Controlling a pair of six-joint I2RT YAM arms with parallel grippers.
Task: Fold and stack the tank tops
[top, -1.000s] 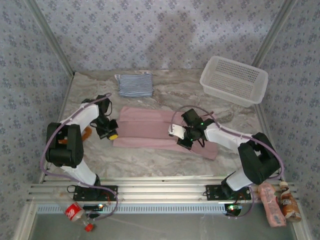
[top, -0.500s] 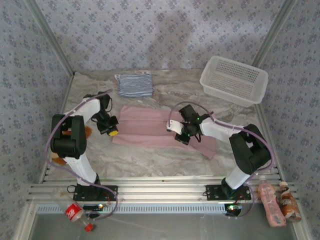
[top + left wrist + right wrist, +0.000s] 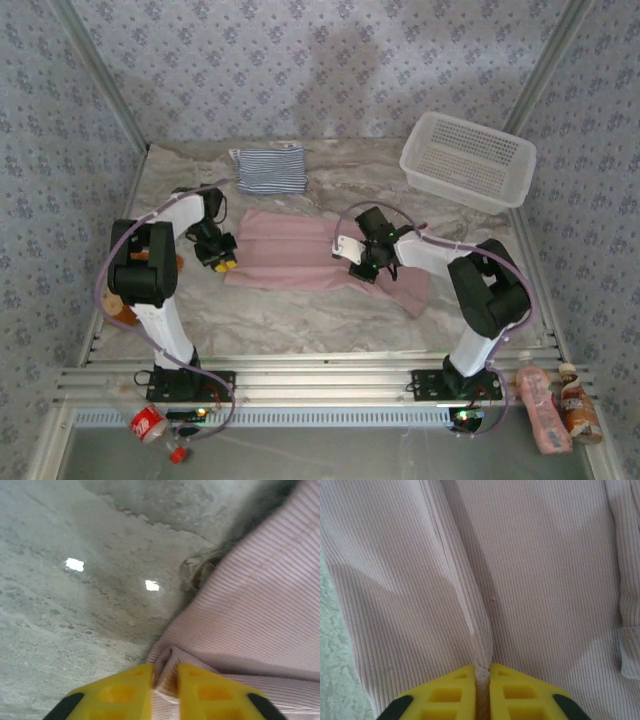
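The pink tank top (image 3: 300,255) lies spread across the middle of the table. My left gripper (image 3: 223,262) is at its left edge, shut on a pinched fold of the pink cloth (image 3: 172,667). Over the pink top's right half, my right gripper (image 3: 360,267) is shut on a raised ridge of the same cloth (image 3: 482,665). The pink ribbed fabric (image 3: 530,570) covers the right wrist view. The striped tank top (image 3: 269,169) lies folded at the back of the table, apart from both grippers.
A white lattice basket (image 3: 468,160) stands at the back right. Bottles (image 3: 555,402) lie on the near rail at right, and a red-labelled bottle (image 3: 150,425) at the near left. Patterned walls close in the table.
Both grippers have shifted toward the back of the table with the pink cloth pinched, and the pink top's near edge has moved back with them.
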